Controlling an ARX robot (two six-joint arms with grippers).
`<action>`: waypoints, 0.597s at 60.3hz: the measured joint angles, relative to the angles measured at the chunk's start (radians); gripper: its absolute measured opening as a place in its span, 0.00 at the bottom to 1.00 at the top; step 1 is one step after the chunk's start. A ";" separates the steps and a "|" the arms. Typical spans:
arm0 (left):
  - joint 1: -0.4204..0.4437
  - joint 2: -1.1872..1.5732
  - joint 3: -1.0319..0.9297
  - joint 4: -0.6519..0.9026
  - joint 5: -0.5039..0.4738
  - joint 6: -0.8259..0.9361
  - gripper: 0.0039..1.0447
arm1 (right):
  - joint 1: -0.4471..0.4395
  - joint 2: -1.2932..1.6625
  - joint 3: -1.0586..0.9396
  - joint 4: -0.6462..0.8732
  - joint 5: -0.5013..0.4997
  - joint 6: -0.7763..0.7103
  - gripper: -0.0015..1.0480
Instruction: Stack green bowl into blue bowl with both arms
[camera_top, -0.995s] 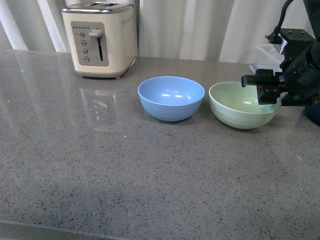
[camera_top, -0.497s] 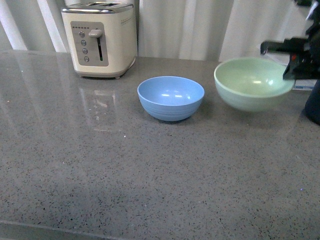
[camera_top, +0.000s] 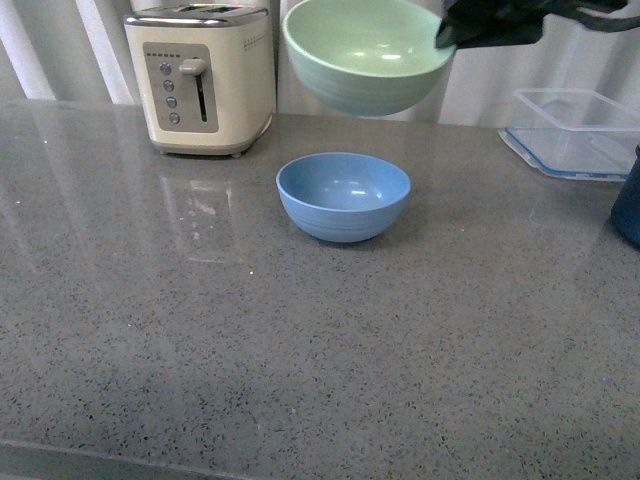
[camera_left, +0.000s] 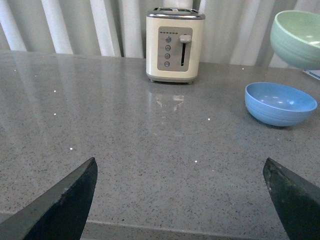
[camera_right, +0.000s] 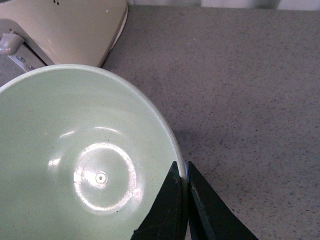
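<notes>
The green bowl (camera_top: 365, 55) hangs in the air, well above the counter (camera_top: 300, 350) and roughly over the blue bowl (camera_top: 343, 195), which sits open side up on the counter in front of a cream toaster (camera_top: 200, 80). The green bowl tips slightly, so we see into its empty inside. The right arm (camera_top: 500, 20) holds it by one spot only: in the right wrist view its jaws are clamped on the thin rim (camera_right: 179, 165), one inside and one outside. The left arm (camera_left: 65, 205) is low and well apart from both bowls, its jaws spread wide with nothing between them.

We judge the green bowl to be light, stiff plastic, glossy rather than matte, and unlikely to break. The rim looks like the only good place to pinch, since the rounded wall offers nothing flat. Held at one edge, it may tilt or pivot in the jaws. Both bowls look the same size, so we expect a snug fit that needs the green bowl centred and level.
</notes>
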 joint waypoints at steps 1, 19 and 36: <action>0.000 0.000 0.000 0.000 0.000 0.000 0.94 | 0.003 0.006 0.003 -0.001 0.000 0.000 0.01; 0.000 0.000 0.000 0.000 0.000 0.000 0.94 | 0.031 0.106 0.036 -0.013 0.027 0.000 0.01; 0.000 0.000 0.000 0.000 0.000 0.000 0.94 | 0.024 0.160 0.036 -0.012 0.047 0.000 0.01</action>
